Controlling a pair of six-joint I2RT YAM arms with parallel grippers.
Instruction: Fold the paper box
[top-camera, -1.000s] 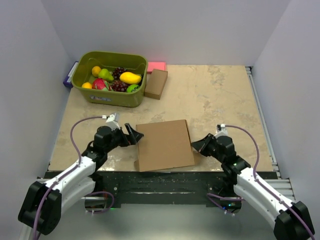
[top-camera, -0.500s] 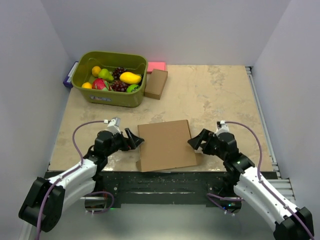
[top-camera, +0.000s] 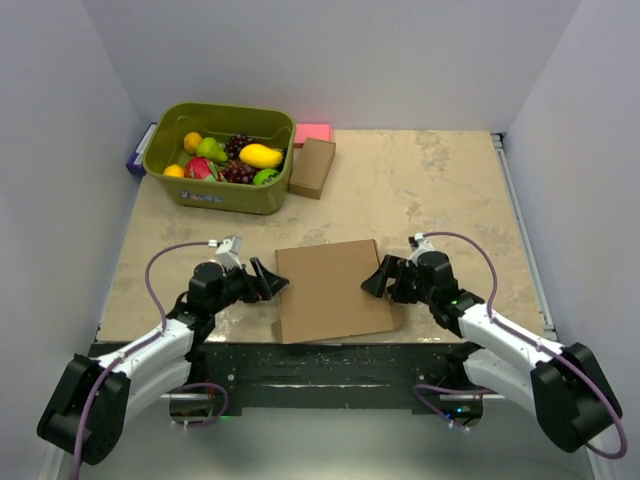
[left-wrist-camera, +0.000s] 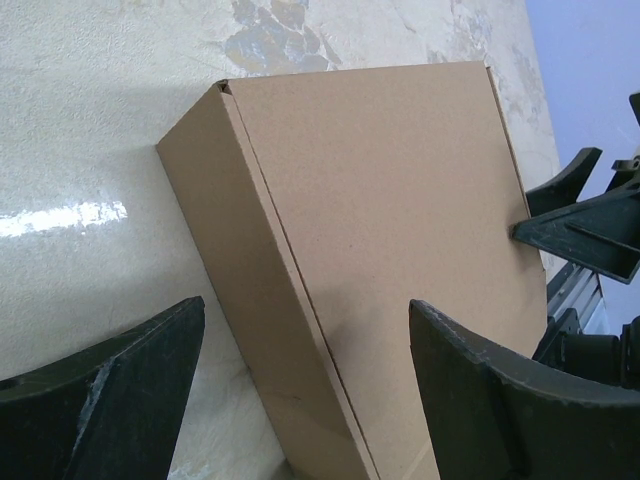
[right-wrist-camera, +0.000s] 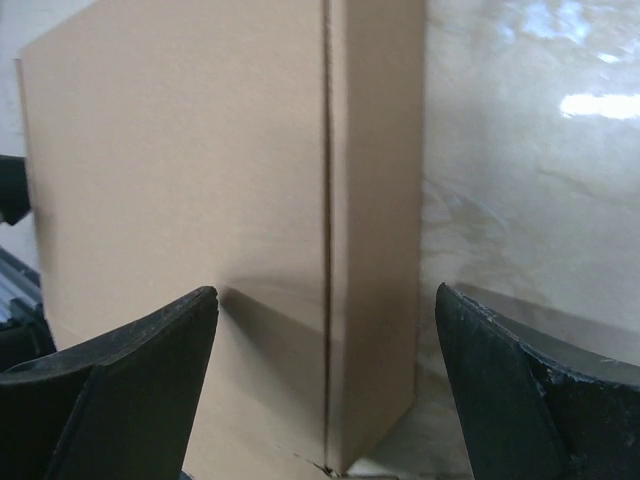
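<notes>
The paper box (top-camera: 332, 290) lies closed and flat near the table's front edge, a wide shallow brown cardboard box. My left gripper (top-camera: 268, 280) is open at its left side. In the left wrist view the box (left-wrist-camera: 380, 200) has its left wall and lid edge between my spread left gripper (left-wrist-camera: 305, 390). My right gripper (top-camera: 378, 278) is open at the box's right side. In the right wrist view the box (right-wrist-camera: 200, 150) shows its right wall and lid seam inside my right gripper (right-wrist-camera: 325, 380). Neither gripper holds anything.
A green basket (top-camera: 165, 170) of toy fruit stands at the back left. Beside it are a small brown cardboard box (top-camera: 312, 167), a pink block (top-camera: 313, 131) and a purple item (top-camera: 137, 158). The black front rail (top-camera: 320, 355) runs just below the paper box.
My right gripper has opened and moved left up to the box's right edge. The left gripper has narrowed a little and stayed at the left edge. The box shifted slightly right.
</notes>
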